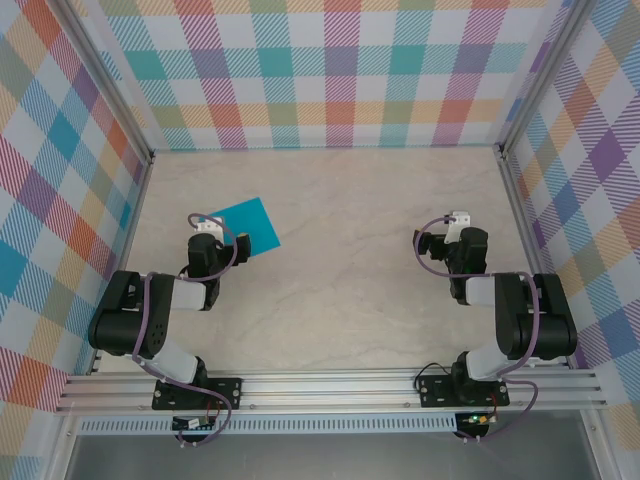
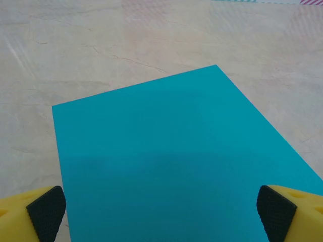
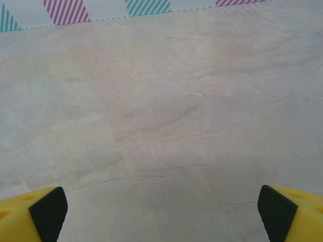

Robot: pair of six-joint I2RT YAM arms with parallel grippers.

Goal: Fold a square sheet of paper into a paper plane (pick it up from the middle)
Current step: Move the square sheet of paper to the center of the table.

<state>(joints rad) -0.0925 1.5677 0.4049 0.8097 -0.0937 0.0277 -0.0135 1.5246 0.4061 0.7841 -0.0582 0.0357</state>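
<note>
The square sheet of paper (image 1: 243, 222), thin, teal-blue and the only one, lies flat on the pale marbled table (image 1: 360, 200), left of centre. Two grippers: the left gripper (image 2: 161, 206) hangs over the sheet's near edge, jaws wide and empty. The right gripper (image 3: 161, 206), equally wide, is over bare table, well apart.

Teal sq. sheet of paper (image 1: 243, 223) flat, unfolded, on table's left side.

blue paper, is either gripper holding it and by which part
Nothing is held. The square sheet of paper lies flat on the table; the left gripper is open over it, and the right gripper is open over the table.
</note>
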